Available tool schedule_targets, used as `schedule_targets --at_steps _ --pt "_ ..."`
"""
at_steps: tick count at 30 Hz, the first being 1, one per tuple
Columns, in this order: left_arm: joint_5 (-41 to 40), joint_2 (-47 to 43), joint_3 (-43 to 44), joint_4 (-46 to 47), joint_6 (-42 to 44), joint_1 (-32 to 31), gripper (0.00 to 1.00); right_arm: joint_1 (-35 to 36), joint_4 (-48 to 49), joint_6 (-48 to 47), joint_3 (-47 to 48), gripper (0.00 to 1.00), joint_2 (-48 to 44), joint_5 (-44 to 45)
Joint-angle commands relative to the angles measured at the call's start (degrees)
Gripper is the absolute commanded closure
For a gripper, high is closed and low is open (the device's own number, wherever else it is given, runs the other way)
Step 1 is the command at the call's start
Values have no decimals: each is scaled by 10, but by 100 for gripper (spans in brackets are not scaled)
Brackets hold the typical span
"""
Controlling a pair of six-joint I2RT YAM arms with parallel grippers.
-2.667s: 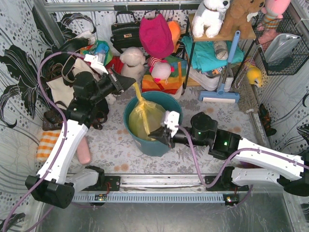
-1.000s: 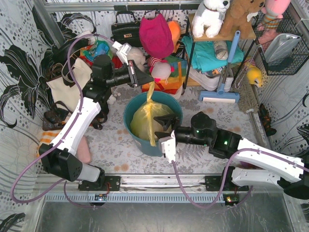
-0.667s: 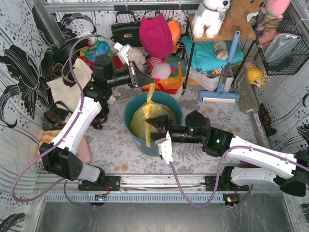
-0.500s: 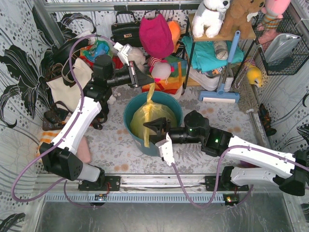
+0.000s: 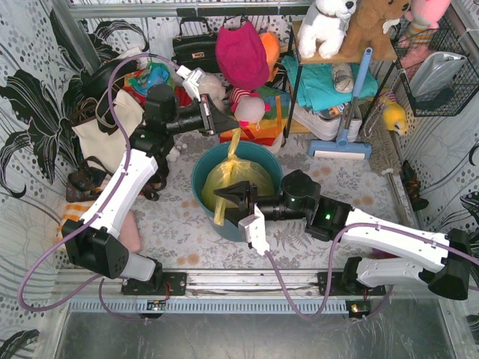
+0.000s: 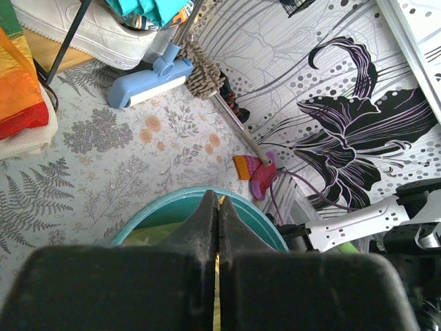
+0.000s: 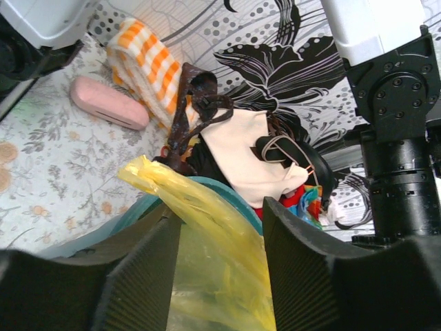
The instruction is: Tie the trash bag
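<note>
Trash bag in bin: one tail clamped, one loose between jaws

Trash bag (image 5: 238, 178) sits inside the teal bin (image 5: 228, 226). The bin stands upright on the floral mat (image 5: 172, 224) at mid-table, ahead of both arm bases. The bag's yellow body sits below the rim. Two twisted tails leave its top.

Left gripper (image 5: 221, 124): positioned above the far rim of the bin. In the left wrist view the jaws are pressed together, with only a thin yellow line showing between them. The upper tail (image 5: 234, 142) runs taut from the bag straight up into these fingertips. Finding: clamped on the trash bag.

Right gripper (image 5: 226, 199): positioned over the near-left rim, pointing left across the bin. The jaws stand roughly half apart. The lower tail (image 5: 219, 211) hangs down over the rim and passes through the gap. In the right wrist view this tail lies between the fingers (image 7: 138, 276) and rests against the inner edge of one. Contact with the other finger cannot be told. Finding: no squeeze visible; the jaws straddle the tail only.

Surroundings: a tote (image 5: 97, 131) stands left of the bin, apart from it. A pink case (image 5: 132, 232) and a striped cloth (image 5: 73, 224) lie on the mat further left, beside the left arm.
</note>
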Motion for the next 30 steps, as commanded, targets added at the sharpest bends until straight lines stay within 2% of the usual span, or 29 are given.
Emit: schedule_targets --at_steps 1,5,15,19,22,26,30 --pt "13 -1 13 25 -10 -4 100 0 73 1 -10 53 11 11" --pt "14 -1 11 27 -12 -5 100 0 74 -1 -5 66 14 4" --pt "15 1 11 28 -12 -5 100 0 66 15 -2 84 5 -17" --pt "12 1 10 29 -12 -5 100 0 64 25 0 100 2 -23" --pt "-2 -1 9 28 -8 -5 100 0 62 47 1 100 -3 -18" --pt "-25 -3 9 26 7 -5 100 0 74 126 -2 100 -13 3" --pt "-48 -4 9 29 20 -4 100 0 146 310 -34 100 -29 108"
